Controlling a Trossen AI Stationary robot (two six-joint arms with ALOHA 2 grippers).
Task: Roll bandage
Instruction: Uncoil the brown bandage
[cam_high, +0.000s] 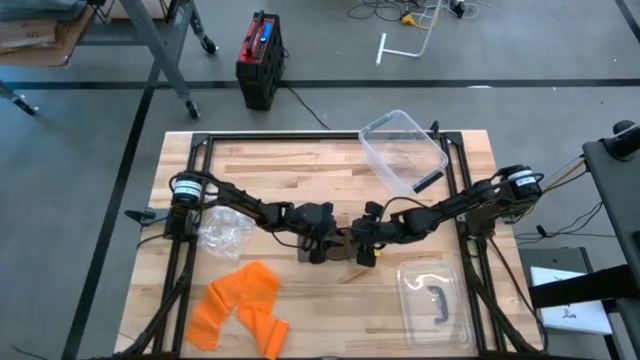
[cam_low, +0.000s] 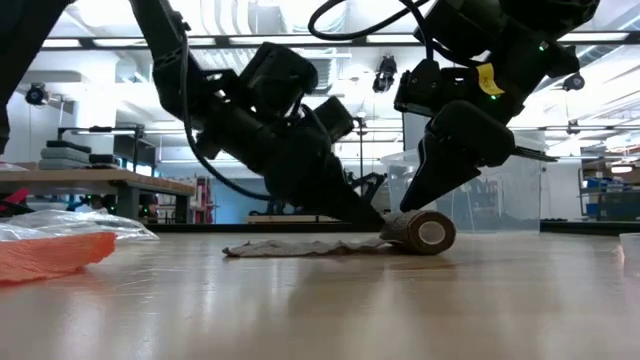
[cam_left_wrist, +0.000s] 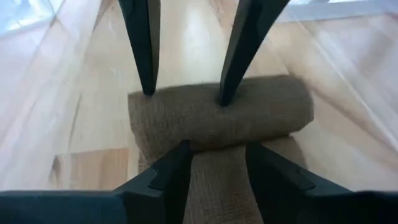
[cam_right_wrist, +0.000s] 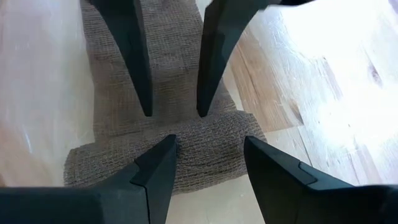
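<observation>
Bandage (cam_low: 420, 231) part-rolled in low view; wrist views show left jaws (cam_left_wrist: 216, 163) and right jaws (cam_right_wrist: 208, 160) parted, touching roll, gripping nothing.

A wood-plank counter (cam_high: 300, 160) carries a brown bandage (cam_high: 340, 247) at ctr, part rolled, tail flat. Orange cloth (cam_high: 240, 305) and crinkled clear plastic (cam_high: 225, 228) lie on its left side. A clear tub (cam_high: 403, 150) and a clear lid (cam_high: 433, 300) lie on its right side.
</observation>
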